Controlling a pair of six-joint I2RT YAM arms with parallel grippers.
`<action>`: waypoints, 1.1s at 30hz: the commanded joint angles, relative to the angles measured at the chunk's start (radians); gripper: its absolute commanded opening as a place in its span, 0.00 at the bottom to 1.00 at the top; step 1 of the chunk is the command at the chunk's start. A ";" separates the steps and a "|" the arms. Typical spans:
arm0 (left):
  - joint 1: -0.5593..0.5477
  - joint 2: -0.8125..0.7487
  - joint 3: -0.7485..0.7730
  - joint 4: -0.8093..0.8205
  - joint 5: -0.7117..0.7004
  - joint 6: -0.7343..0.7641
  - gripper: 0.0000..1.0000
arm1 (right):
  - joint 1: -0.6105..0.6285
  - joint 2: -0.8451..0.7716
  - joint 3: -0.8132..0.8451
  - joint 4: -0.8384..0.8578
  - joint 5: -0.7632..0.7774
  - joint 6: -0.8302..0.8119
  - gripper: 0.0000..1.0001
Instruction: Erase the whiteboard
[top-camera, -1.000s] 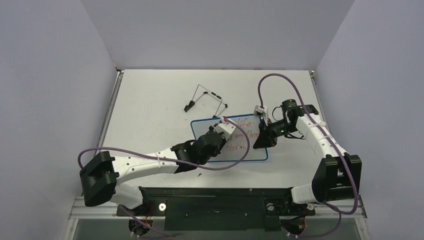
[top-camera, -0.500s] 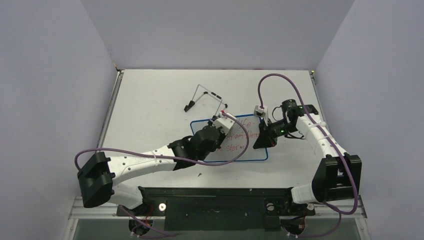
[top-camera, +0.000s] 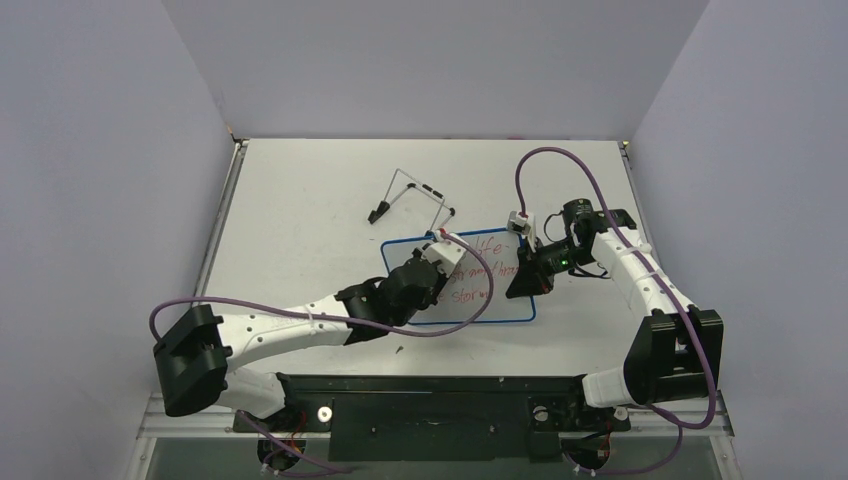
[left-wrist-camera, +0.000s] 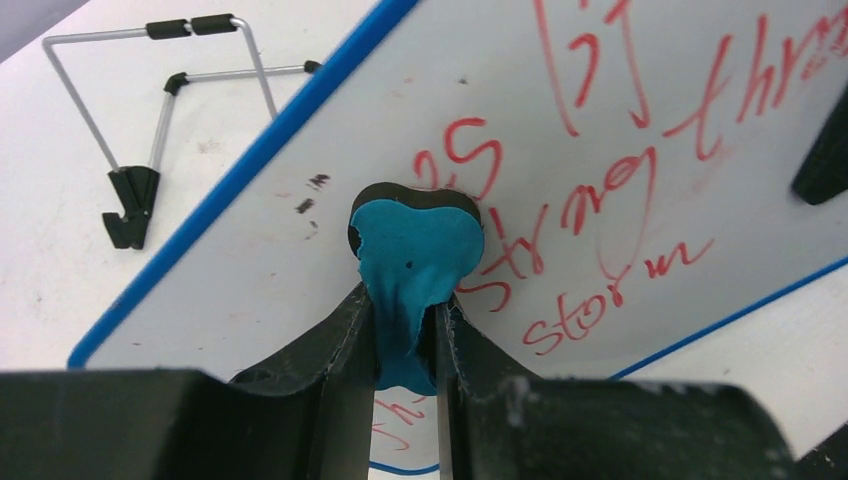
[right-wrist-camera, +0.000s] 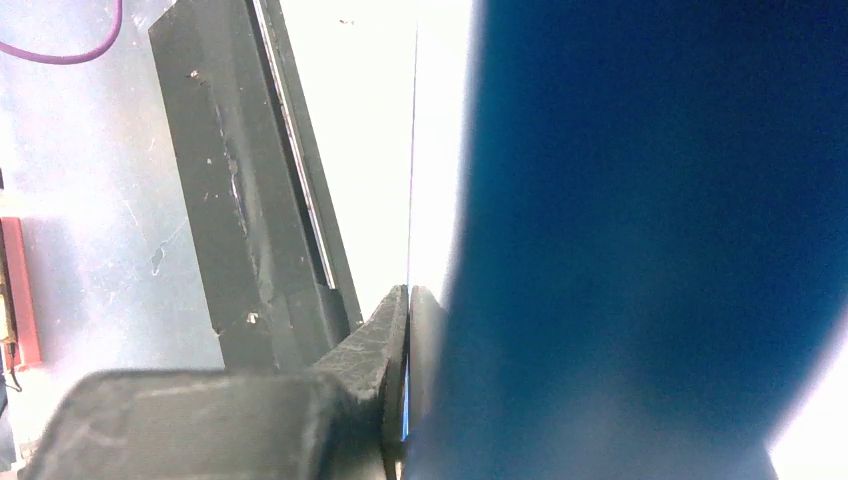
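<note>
The whiteboard (top-camera: 505, 303) is held up above the table, blue-rimmed, with red handwriting on its right half. In the left wrist view the whiteboard (left-wrist-camera: 240, 240) has a wiped left part. My left gripper (top-camera: 441, 257) is over the board's middle, shut on the blue-black eraser (left-wrist-camera: 415, 245), whose black face presses on the board beside the writing; the gripper (left-wrist-camera: 406, 305) pinches its blue top. My right gripper (top-camera: 523, 275) is shut on the board's right edge. In the right wrist view the gripper (right-wrist-camera: 408, 300) clamps the thin white sheet, with the blue rim (right-wrist-camera: 650, 250) blurred close up.
The black wire stand (top-camera: 411, 196) lies detached on the table just beyond the board's far left corner; it also shows in the left wrist view (left-wrist-camera: 160, 100). Purple cables loop over both arms. Grey walls enclose the table on three sides.
My left gripper with the eraser slid a little toward the board's far left, then back slightly. The right arm and the board have not moved.
</note>
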 joint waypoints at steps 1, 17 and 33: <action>0.064 -0.043 0.069 0.020 -0.045 0.004 0.00 | 0.010 -0.005 0.033 -0.014 -0.035 -0.047 0.00; 0.161 -0.260 -0.126 0.151 0.337 -0.300 0.00 | 0.013 0.001 0.036 -0.016 -0.037 -0.048 0.00; -0.061 0.028 0.171 -0.096 -0.207 -0.267 0.00 | 0.014 -0.003 0.036 -0.020 -0.036 -0.053 0.00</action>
